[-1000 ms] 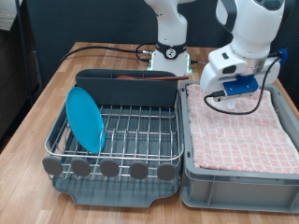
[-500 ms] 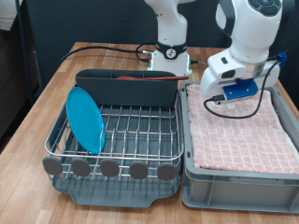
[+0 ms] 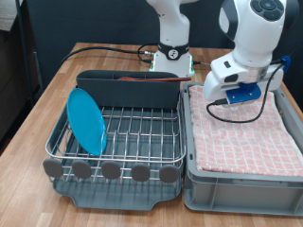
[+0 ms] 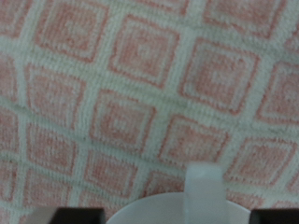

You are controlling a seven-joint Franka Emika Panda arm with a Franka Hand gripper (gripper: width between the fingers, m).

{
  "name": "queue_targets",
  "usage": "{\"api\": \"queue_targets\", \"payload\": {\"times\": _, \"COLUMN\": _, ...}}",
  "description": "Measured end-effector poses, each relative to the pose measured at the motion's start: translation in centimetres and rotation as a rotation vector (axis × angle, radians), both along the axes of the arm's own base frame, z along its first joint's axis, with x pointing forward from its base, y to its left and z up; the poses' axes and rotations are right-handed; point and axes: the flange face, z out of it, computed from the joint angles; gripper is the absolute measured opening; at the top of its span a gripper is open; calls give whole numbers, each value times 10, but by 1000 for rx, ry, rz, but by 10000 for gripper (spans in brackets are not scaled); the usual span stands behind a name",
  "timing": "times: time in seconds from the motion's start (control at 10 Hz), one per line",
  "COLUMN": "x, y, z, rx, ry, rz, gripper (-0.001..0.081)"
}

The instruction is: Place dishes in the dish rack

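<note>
The dish rack (image 3: 118, 142) stands in the exterior view's left half. The light-blue plate (image 3: 86, 120) stands on edge in its wire grid, at the left. A thin brown thing that looks like the wooden spoon (image 3: 142, 80) lies in the rack's tall back compartment. My gripper (image 3: 220, 98) hangs just above the back of the grey tub. In the wrist view the white mug (image 4: 182, 207) shows its rim and handle between my dark fingers (image 4: 75, 217), above the checked cloth. My hand hides the mug in the exterior view.
The grey tub (image 3: 237, 184) lined with pink checked cloth (image 3: 241, 132) stands right of the rack. My own arm's base (image 3: 170, 52) and cables (image 3: 104, 47) sit on the wooden table (image 3: 38, 113) behind the rack.
My gripper has come down a little towards the cloth at the back of the tub. The plate and the rack have not moved.
</note>
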Motion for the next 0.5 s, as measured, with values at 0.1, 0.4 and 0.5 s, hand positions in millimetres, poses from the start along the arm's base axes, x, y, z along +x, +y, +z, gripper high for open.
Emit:
{"api": "queue_targets", "payload": {"times": 0.1, "x": 0, "y": 1, "z": 0, "rx": 0, "ry": 1, "rz": 0, "gripper": 258}}
{"api": "queue_targets", "payload": {"times": 0.4, "x": 0, "y": 1, "z": 0, "rx": -1, "ry": -1, "rz": 0, "gripper": 71}}
{"api": "queue_targets", "payload": {"times": 0.5, "x": 2, "y": 0, "z": 2, "rx": -10, "ry": -8, "rz": -1, "gripper": 71}}
